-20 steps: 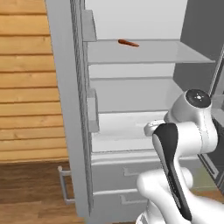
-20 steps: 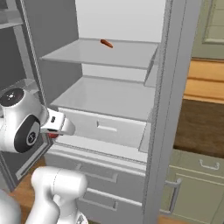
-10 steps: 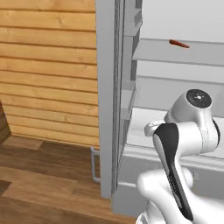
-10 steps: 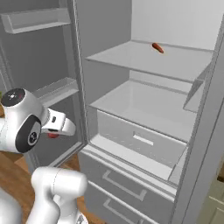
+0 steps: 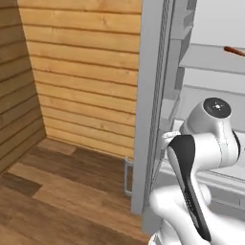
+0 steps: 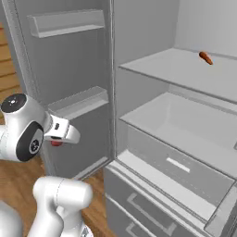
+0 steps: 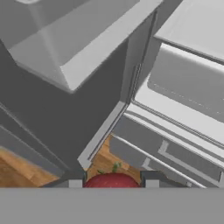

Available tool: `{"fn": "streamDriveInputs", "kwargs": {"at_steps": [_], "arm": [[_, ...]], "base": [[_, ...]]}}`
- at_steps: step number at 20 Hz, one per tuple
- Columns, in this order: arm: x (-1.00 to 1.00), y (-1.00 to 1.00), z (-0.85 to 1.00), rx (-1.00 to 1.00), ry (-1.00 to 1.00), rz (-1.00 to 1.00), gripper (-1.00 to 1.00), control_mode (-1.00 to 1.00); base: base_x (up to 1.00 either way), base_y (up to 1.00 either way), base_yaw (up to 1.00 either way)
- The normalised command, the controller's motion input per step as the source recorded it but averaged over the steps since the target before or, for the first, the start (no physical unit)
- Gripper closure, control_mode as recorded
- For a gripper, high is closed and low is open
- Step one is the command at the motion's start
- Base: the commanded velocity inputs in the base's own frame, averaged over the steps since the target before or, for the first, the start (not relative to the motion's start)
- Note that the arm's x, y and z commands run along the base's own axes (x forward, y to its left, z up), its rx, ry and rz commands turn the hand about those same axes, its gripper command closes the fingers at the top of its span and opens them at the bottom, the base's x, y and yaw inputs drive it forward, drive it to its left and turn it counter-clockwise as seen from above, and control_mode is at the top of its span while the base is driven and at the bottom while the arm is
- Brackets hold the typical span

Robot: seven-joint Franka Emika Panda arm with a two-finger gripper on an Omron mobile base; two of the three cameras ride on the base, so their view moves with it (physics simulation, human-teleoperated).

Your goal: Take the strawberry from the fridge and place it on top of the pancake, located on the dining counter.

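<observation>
The fridge [image 6: 152,139] stands open; the right base view shows its shelves and an orange-red stick [image 6: 206,57]. The hand view shows the gripper [image 7: 113,183] pinching the strawberry [image 7: 113,180] above the lower drawers [image 7: 175,153].

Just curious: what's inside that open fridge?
An orange-red stick lies on the fridge's upper shelf; the lower shelf looks bare. The drawers' contents are hidden.

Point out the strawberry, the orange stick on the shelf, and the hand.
strawberry [image 7: 113,180], hand view, top of the red fruit between the fingertips.
orange stick [image 6: 206,58], right base view, its middle, on the upper shelf.
hand [image 6: 57,141], right base view, at the fingertips.
</observation>
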Motion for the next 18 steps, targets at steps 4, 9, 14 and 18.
{"fn": "streamDriveInputs", "kwargs": {"at_steps": [4, 9, 14, 18], "arm": [[0.0, 0.0, 0.0, 0.0, 0.0, 0.0, 1.0, 1.0], [0.0, 0.0, 0.0, 0.0, 0.0, 0.0, 1.0, 1.0], [0.0, 0.0, 0.0, 0.0, 0.0, 0.0, 1.0, 1.0], [0.0, 0.0, 0.0, 0.0, 0.0, 0.0, 1.0, 1.0]], "base": [[-0.29, 0.15, 0.91], [-0.13, 0.15, 0.99], [-0.5, 0.7, 0.83], [-0.04, 0.97, 0.48]]}}
